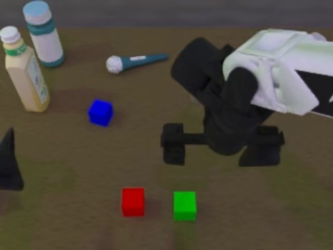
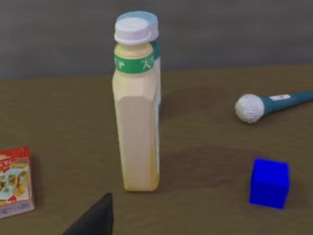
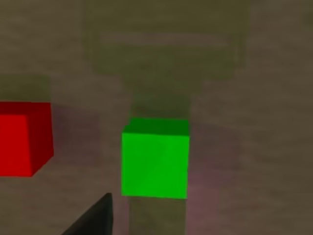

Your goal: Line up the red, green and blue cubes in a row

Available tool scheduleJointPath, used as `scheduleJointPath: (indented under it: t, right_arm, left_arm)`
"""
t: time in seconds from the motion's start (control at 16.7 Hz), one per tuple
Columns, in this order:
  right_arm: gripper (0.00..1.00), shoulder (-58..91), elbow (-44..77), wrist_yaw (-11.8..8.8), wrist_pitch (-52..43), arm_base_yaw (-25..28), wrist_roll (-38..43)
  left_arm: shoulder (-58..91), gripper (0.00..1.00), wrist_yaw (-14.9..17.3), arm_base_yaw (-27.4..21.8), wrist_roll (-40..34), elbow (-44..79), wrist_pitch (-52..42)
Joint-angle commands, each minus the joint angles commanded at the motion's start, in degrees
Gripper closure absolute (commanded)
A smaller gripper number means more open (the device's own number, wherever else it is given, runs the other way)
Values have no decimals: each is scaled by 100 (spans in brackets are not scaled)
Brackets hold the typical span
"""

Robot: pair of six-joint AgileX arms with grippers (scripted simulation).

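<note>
The red cube and the green cube sit side by side near the table's front edge, a small gap between them. The blue cube lies apart, farther back and to the left. My right gripper hovers open behind the green cube, holding nothing. The right wrist view shows the green cube and the red cube on the table ahead of one fingertip. My left gripper is parked at the left edge, open; its wrist view shows the blue cube.
A cream bottle and a white bottle with teal bands stand at the back left. A teal-handled microphone lies behind the blue cube. A small red printed box shows in the left wrist view.
</note>
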Motion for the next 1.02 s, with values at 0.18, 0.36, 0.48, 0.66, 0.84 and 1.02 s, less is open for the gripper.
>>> scheduleJointPath:
  t: [0.18,0.36,0.48,0.66,0.84,1.02]
  right_arm:
    - [0,-1045,-917,181,481,-482,-551]
    - [0,-2255,-2067,330,1020,-1052,-1201]
    - [0,-3144,-2929,398,1410,-1468,-1675]
    - [0,-4591,-4276,425,2047,-2116,-2394]
    - [0,-6079,-5498,364,2727,-2724,-3034]
    - [0,-7585,-6531,215,3489,-3289,-3577]
  left_arm:
    - [1565,0,120,-316,133,1540,-1142]
    - [3523,0,209,-631,263,3351,-2391]
    - [4905,0,247,-827,337,4568,-3207]
    - [6876,0,257,-1069,412,6222,-4283]
    - [8583,0,218,-1238,436,7613,-5108]
    - [9983,0,134,-1319,408,8753,-5638]
